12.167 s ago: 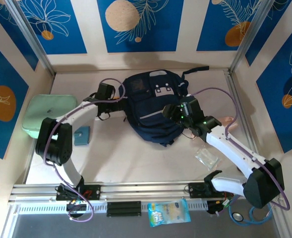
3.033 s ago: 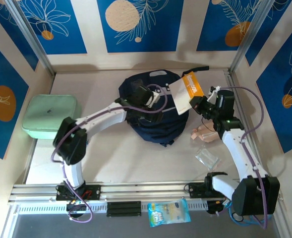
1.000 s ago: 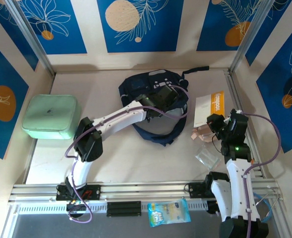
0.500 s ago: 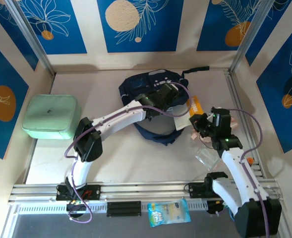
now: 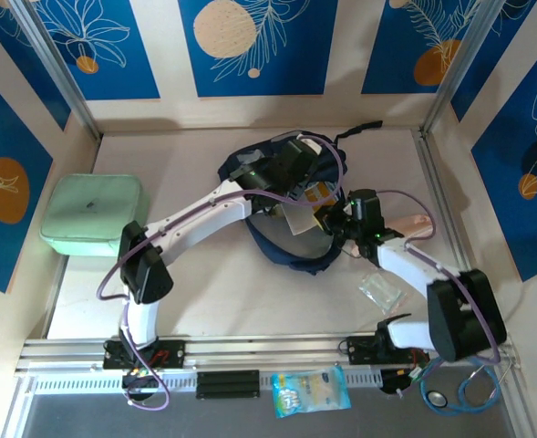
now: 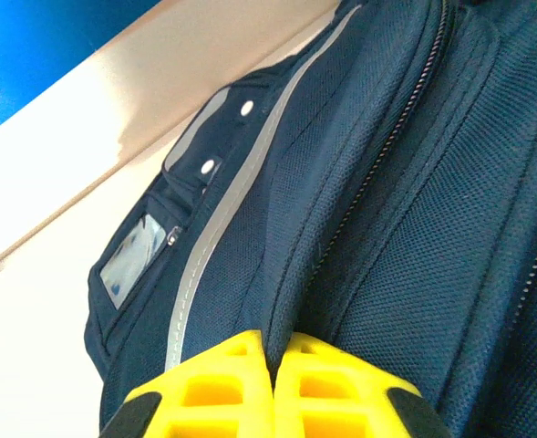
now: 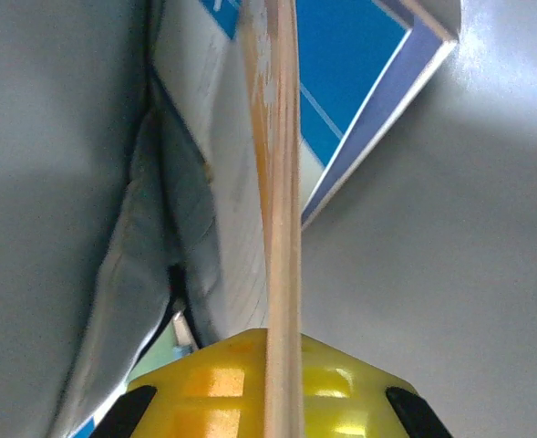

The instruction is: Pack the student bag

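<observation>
1. The student bag (image 5: pixel 295 248) lies mid-desk (image 5: pixel 204 292), towards the far side.
2. L tool (image 6: pixel 273 351) is clamped on bag fabric by the zip, prob. holding the mouth open.
3. R tool (image 7: pixel 282 365) is clamped on a thin book (image 7: pixel 273 182), seen edge-on.
4. The book's long axis runs from R tool leftward into the bag, so R arm likely feeds it in.

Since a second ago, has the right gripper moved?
Yes. The right gripper, shut on the booklet, has gone left, away from the side rail to the student bag.
</observation>
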{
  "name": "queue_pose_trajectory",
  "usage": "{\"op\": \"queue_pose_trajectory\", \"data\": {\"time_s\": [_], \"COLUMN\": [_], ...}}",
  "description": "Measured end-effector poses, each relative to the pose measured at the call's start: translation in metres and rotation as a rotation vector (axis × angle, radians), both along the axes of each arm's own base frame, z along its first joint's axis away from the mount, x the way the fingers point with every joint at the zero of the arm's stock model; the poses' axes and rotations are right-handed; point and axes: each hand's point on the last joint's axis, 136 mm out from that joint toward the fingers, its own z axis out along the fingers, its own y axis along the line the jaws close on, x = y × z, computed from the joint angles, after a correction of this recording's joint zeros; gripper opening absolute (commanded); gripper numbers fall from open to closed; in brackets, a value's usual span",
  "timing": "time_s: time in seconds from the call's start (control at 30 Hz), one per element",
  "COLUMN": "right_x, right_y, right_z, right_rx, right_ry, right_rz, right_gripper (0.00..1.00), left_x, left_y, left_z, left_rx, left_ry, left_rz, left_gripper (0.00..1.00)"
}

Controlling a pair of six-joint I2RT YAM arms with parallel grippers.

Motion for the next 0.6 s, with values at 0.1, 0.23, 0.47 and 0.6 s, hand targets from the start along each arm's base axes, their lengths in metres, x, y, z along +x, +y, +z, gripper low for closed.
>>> {"op": "queue_pose_trajectory", "data": {"time_s": [0.1, 0.23, 0.47, 0.6], "right_x": [0.015, 0.037, 0.074, 0.079], "right_y": [0.005, 0.013, 0.036, 0.046], "right_z": [-0.017, -0.035, -0.035, -0.028], "right_rx": [-0.006, -0.004, 0.037, 0.065], "right_ry": [0.022, 0.042, 0.040, 0.050], "right_rz": [-0.020, -0.038, -0.001, 0.035], "right_gripper": [0.03, 0.07, 0.23, 0.46], "left_x": [-0.002, -0.003, -0.004, -0.003], "left_y": [0.000, 0.000, 0.000, 0.001], "left_z": [0.003, 0.002, 0.002, 0.002], "left_rx": [-0.017, -0.022, -0.032, -0.041], "left_ry": [0.004, 0.011, 0.015, 0.018], "left_rz": [-0.004, -0.002, 0.004, 0.011], "left_gripper": [0.00, 0.00, 0.00, 0.00]}}
